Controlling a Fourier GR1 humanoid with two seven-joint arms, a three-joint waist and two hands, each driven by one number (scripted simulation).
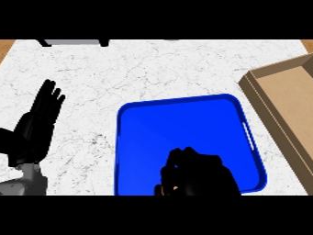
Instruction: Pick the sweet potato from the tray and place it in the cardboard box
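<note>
Tabletop of white, grey-veined marble (152, 69) fills the view, and right in the middle sits the glossy blue plastic tray with rounded corners (179, 128), raised rim all round and a pale slot along its right side. Down at the tray's near end, the black right hand (203, 176) is bunched over the tray floor with its fingers curled in tight. And look, a sliver of pale orange peeks out beneath them. That reads as the orange sweet potato (177, 187), almost wholly hidden inside the grasp. So the task's thing is at the near end of the tray, wrapped up; whether it has cleared the surface I cannot tell.

Off to the right, the long brown cardboard box (298, 105) lies open-topped and angled, its matte wall just beside the tray's right edge. That makes it a short carry, likely the reason it sits there.

Over on the left, the black left hand (35, 131) rests above the marble, fingers straight and pointing up, holding nothing, well apart from the action.

My call: the grasp is made, and the lift and a swing rightward over the box wall come next.
</note>
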